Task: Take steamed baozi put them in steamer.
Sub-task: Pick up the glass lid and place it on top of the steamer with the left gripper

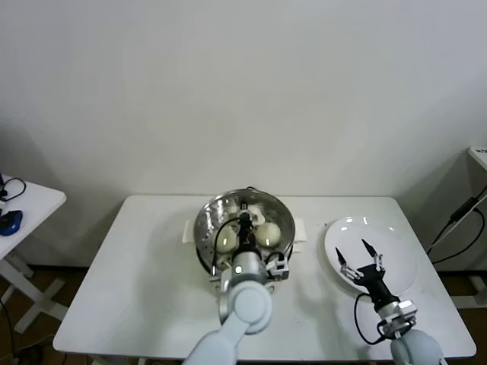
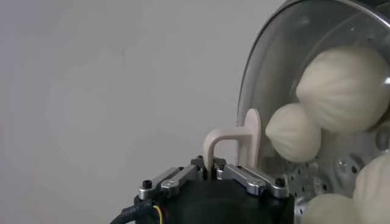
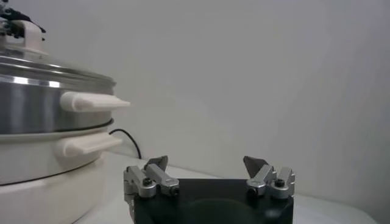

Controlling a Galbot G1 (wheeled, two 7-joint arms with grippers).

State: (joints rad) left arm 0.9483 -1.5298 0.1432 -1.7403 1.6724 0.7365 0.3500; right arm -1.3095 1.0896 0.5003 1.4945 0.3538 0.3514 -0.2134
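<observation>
- My left gripper (image 1: 245,222) is over the steamer (image 1: 204,220), above its near half; its fingers are pressed together on the pale handle (image 2: 234,145) of the glass lid (image 2: 268,67); in the left wrist view that handle rises straight out from between my closed fingers, and the lid lies flat on top of the steamer
- The steamer sits directly under that gripper on the white table (image 1: 129,274); its white side handles (image 3: 91,101) stick out toward my right arm
- The steamed baozi (image 2: 344,88) lie in the steamer on the perforated tray (image 2: 311,176); through the lid I see four in the left wrist view: a large one farthest from my fingers, a smaller one (image 2: 294,131) just past the handle, and two more cut off at the edge; from the head view two show plainly, one on each side of my left gripper
- My right gripper (image 1: 361,258) hangs over the near edge of the white plate (image 1: 396,266), well to the right of the steamer; its fingers are spread wide with nothing between them; the plate's bare surface lies beyond the fingertips
</observation>
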